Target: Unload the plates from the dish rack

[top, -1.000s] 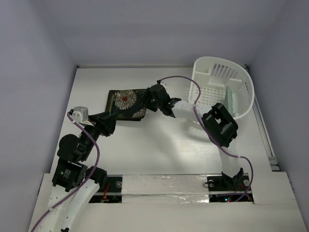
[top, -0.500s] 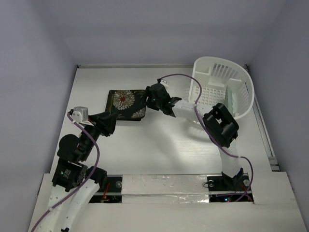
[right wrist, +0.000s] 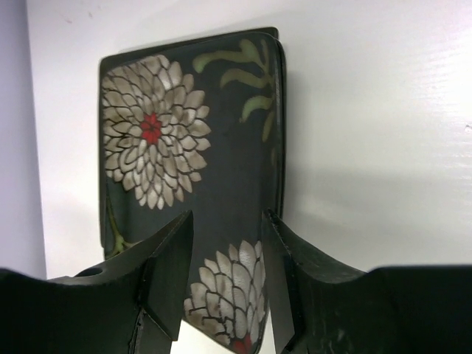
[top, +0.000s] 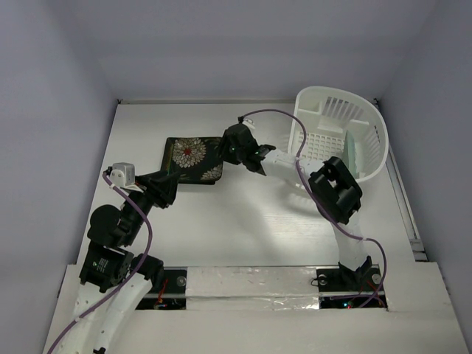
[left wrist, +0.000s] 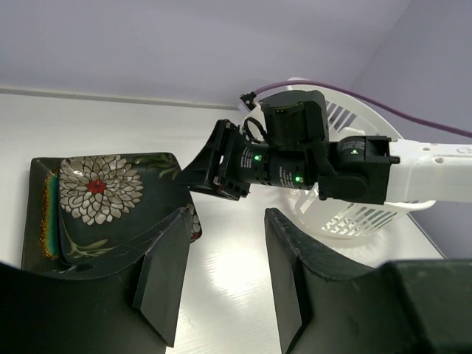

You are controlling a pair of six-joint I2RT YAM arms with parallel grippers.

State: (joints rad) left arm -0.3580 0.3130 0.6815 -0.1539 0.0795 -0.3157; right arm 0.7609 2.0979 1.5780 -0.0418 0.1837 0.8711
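A square black plate with white-red flowers (top: 193, 158) lies on the table left of centre; it also shows in the left wrist view (left wrist: 96, 199) and the right wrist view (right wrist: 192, 147). A teal strip shows along its left edge. My right gripper (top: 231, 144) is open and empty, hovering over the plate's right edge (right wrist: 226, 221). My left gripper (top: 168, 183) is open and empty by the plate's near corner (left wrist: 226, 217). The white dish rack (top: 335, 110) stands at the far right with a pale mint-green plate (top: 354, 156) upright inside it.
The right arm's purple cable (top: 295, 147) loops in front of the dish rack. The table's far edge meets the back wall. A raised rail (top: 404, 199) runs along the right edge. The rack's slatted wall (left wrist: 369, 214) shows behind the right arm.
The black flower plate has gone from tilted to flat on the table. My right gripper has shifted slightly up and away over its right edge. The left arm has not moved.
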